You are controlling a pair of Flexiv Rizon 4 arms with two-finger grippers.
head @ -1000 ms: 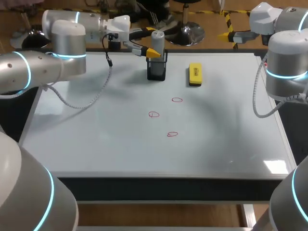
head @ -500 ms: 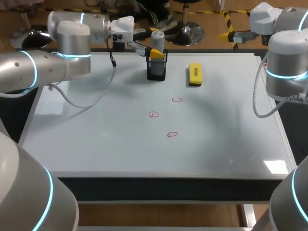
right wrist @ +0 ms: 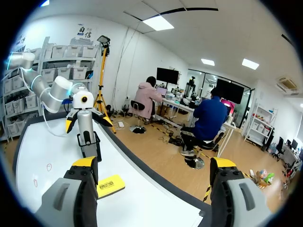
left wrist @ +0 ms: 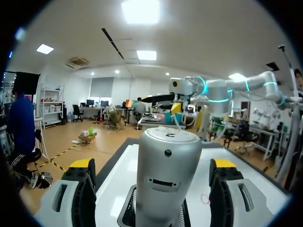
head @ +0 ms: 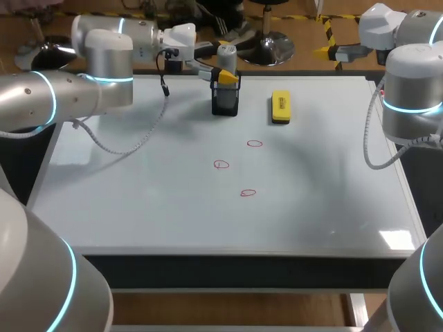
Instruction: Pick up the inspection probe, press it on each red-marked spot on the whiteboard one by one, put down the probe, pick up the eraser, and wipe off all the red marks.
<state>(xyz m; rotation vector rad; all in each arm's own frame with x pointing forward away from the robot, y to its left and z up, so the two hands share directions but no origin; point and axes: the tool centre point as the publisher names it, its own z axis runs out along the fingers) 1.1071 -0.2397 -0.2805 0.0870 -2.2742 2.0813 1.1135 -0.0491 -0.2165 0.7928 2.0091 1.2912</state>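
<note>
Left end effector [left wrist: 151,165] is hanging released at the far edge of the whiteboard [head: 173,207], fingers [left wrist: 81,189] standing either side of the probe [left wrist: 165,175]. A gap is showing on both sides, so nothing is being gripped yet.

The probe is sitting upright between those fingers, its lower end dropped into a black holder [head: 225,104] under the end effector.

Judgement: the probe is looking like a rigid, smooth silver cylinder, likely of moderate weight and somewhat slippery. The bare barrel above the holder rim is offering the best hold. A firm squeeze and a straight upward pull seem needed so that it is not dragging the holder.

Red marks [head: 221,164] are lying well short of this end effector, toward the robot. The eraser [head: 280,107] is lying just beyond the holder, toward the right arm.

Right end effector [right wrist: 151,165] is hanging released high at the whiteboard's far edge, toward the right corner, holding nothing.
</note>
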